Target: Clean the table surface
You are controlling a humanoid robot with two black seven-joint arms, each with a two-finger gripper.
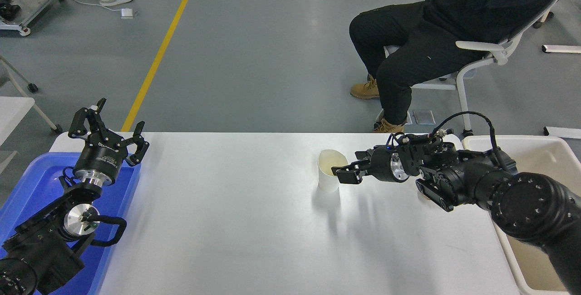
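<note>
Reaching across from the right side, the right gripper (343,172) is hanging at the rim of a white paper cup (330,176), which is standing upright on the table surface (227,213), a little right of the middle and near the far edge. Its fingers are parted widely, and one of them seems to be sitting at the cup's lip, but I cannot tell for sure whether they are touching the wall or only standing just beside it; they are not pressing the cup flat. The step in hand, as I judge it, is the taking of the cup, so that the white tabletop is being freed of litter. The beige bin (522,258) is waiting at the right end of the table, and this is probably the place for the cup. The next move is asking for care: the fingers should be closing on the thin wall gently, because a light paper cup is tipping or crumpling easily, and then lifting it straight before carrying it rightward. The left gripper (109,129) is parked at the lower left with its fingers spread, above the blue tray (27,186). A person (431,36) is sitting on a chair beyond the far edge.
</note>
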